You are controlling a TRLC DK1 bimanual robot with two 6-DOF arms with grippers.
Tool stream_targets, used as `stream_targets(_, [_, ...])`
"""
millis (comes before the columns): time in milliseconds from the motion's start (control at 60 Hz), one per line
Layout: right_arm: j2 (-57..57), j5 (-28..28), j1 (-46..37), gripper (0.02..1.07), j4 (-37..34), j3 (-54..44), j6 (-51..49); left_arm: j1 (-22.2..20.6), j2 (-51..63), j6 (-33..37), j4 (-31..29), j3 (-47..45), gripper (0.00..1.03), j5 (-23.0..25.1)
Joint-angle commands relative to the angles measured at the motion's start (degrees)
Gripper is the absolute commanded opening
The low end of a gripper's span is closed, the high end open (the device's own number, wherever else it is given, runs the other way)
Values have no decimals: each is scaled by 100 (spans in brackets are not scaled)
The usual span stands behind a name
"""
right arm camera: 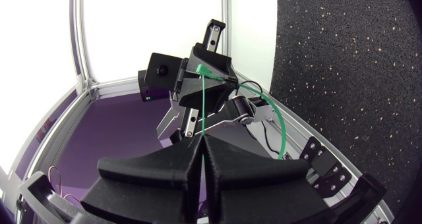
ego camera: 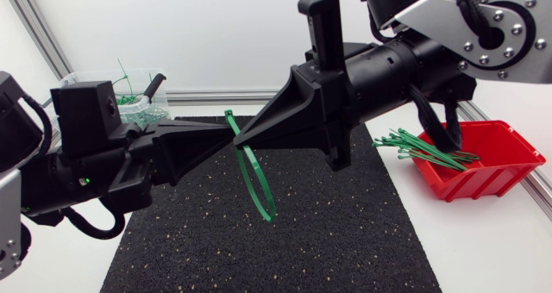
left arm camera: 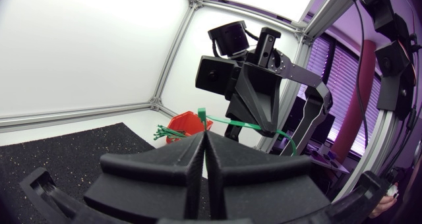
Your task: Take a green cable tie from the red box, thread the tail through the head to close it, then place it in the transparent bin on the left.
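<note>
One green tie (ego camera: 262,179) (one red box (ego camera: 487,183))

Count: two grippers, left (ego camera: 228,138) and right (ego camera: 244,138). One looped green cable tie (ego camera: 266,210). One red box (ego camera: 500,168) holding one bundle of loose ties (ego camera: 414,145), too tangled to number. One transparent bin (ego camera: 86,76) with several ties inside, number unclear. One black mat (ego camera: 345,233).

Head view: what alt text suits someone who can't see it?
The left gripper and right gripper meet tip to tip above a black mat, both pinching a looped green cable tie. A red box of ties stands at right, a transparent bin at left.
</note>
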Motion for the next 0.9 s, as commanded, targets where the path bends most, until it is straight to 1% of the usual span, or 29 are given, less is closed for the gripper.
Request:
stream_targets(0, [126,-47,-65,8,65,-1,186,-44,-30,88,21,-141,3,-9])
stream_targets(300, [214,-47,-74,8,100,43,186,-97,-48,132,21,-150,3,-9])
stream_targets(450, [135,-47,-56,8,83,43,222,-202,-56,238,12,-167,3,-36])
stream_targets(500, [118,-47,-38,8,83,43,239,-290,-65,352,12,-185,3,-212])
stream_targets(617, [91,-47,-21,8,83,52,266,-448,-74,519,3,-211,3,-449])
stream_targets(717, [100,-55,-12,8,83,52,301,-677,-206,738,-6,-255,3,-827])
stream_targets(783, [100,-55,6,8,74,52,301,-721,-285,818,-41,-246,3,-967])
stream_targets(883, [82,-55,14,8,65,61,327,-721,-417,826,-67,-229,3,-1038])
